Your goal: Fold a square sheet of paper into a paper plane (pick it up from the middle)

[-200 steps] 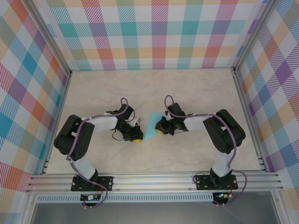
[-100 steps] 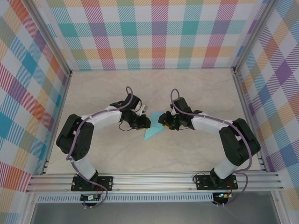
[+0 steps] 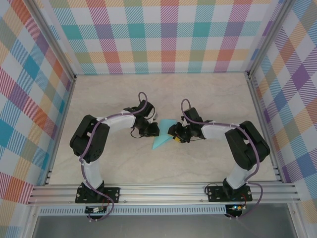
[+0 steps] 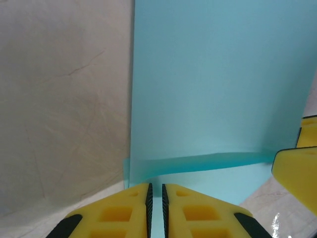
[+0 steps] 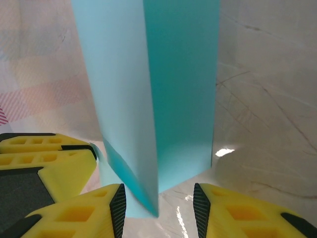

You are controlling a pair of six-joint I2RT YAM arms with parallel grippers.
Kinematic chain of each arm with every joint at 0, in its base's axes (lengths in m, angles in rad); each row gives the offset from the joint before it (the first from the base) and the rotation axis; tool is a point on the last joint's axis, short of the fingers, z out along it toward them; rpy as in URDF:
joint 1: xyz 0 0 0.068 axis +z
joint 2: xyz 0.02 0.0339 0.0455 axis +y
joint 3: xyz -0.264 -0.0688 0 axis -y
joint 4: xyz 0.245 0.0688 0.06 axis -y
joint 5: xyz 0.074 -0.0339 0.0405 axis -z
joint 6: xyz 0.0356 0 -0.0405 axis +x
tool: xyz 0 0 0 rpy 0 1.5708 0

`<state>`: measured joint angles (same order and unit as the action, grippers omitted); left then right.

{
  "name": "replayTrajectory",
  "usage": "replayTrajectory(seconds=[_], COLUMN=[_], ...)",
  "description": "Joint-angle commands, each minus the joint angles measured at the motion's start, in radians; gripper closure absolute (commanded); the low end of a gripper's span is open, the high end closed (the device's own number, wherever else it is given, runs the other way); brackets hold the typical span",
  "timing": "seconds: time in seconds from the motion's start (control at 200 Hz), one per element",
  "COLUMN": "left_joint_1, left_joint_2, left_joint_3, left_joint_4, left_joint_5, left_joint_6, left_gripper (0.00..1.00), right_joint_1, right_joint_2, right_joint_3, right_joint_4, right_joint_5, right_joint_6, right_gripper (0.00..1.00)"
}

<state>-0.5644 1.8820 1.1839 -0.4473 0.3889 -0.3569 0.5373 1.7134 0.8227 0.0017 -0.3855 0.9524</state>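
Observation:
The square sheet of paper (image 3: pixel 162 138) is turquoise and folded, with a pointed outline, and sits mid-table between both grippers. My left gripper (image 3: pixel 152 130) is at its left side. In the left wrist view the yellow fingers (image 4: pixel 126 210) stand almost together, and the paper (image 4: pixel 213 89) shows through the thin gap of the left gripper (image 4: pixel 155 188). My right gripper (image 3: pixel 174 134) is at the paper's right side. In the right wrist view the right gripper (image 5: pixel 159 198) is open, and a raised fold of the paper (image 5: pixel 183 74) stands between its fingers, not clamped.
The beige table (image 3: pixel 208 94) is walled by plaid panels on three sides. An aluminium rail (image 3: pixel 163 191) carries both arm bases along the near edge. The two grippers are almost touching: the left one's yellow fingers (image 5: pixel 44 153) show in the right wrist view.
The left gripper moved up-table and slightly closer to the right one at the paper. The right gripper went from shut to open. The paper went from lying flat to partly lifted with a raised fold.

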Motion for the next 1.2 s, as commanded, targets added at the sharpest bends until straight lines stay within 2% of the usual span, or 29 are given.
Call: replayTrajectory(seconds=[0.0, 0.25, 0.335, 0.485, 0.7, 0.81, 1.01, 1.195], left_joint_1=[-0.006, -0.006, -0.006, -0.01, -0.088, -0.155, -0.296, -0.367], left_joint_2=[0.021, 0.015, 0.004, -0.055, -0.239, -0.29, -0.271, -0.208], left_joint_3=[0.025, 0.017, 0.01, -0.028, -0.151, -0.192, -0.202, -0.18], left_joint_4=[-0.033, -0.021, -0.013, 0.005, 0.053, 0.064, 0.074, 0.086], left_joint_5=[-0.019, -0.016, -0.019, -0.038, -0.214, -0.307, -0.496, -0.621], left_joint_6=[0.02, 0.019, 0.014, 0.001, 0.004, 0.008, 0.025, 0.024], left_gripper=[0.85, 0.85, 0.85, 0.77, 0.6, 0.57, 0.55, 0.55], right_joint_1=[0.003, 0.017, 0.025, 0.03, 0.031, 0.031, 0.032, 0.033], right_joint_2=[0.029, 0.084, 0.095, 0.104, 0.098, 0.091, 0.09, 0.086], right_joint_3=[0.027, 0.065, 0.079, 0.099, 0.104, 0.107, 0.116, 0.122], right_joint_4=[0.067, 0.098, 0.079, 0.023, 0.006, -0.004, -0.015, -0.024], right_joint_5=[-0.063, -0.125, -0.123, -0.096, -0.083, -0.079, -0.088, -0.093], right_joint_6=[0.001, -0.022, -0.037, -0.056, -0.036, -0.028, -0.023, -0.021], right_gripper=[0.57, 0.64, 0.69, 0.8, 0.87, 0.87, 0.88, 0.88])
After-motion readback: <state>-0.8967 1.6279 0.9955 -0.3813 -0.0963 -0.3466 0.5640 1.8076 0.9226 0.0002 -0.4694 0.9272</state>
